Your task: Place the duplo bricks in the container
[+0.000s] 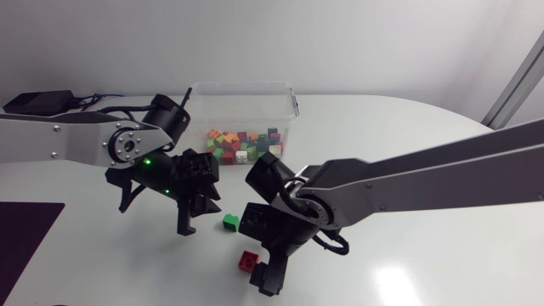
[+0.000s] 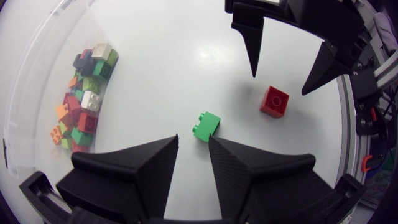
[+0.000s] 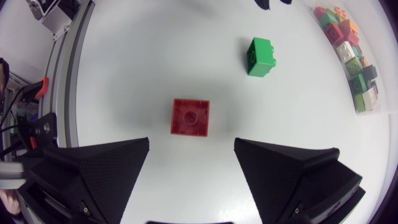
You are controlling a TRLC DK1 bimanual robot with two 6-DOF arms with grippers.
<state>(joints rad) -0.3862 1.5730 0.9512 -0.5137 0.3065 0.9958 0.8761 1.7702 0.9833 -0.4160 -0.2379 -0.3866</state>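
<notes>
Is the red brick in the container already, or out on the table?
Out. The red brick lies on the bare table, just ahead of the open right hand, apart from the container.

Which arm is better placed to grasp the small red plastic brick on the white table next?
Right. The open right gripper has the small red plastic brick just ahead, centred between its fingers. The left gripper is lined up on the green plastic brick instead.

Container (image 2: 37, 68) cut off by edge in left wrist view; piled bricks (image 2: 84, 93) overlap, uncountable.
</notes>
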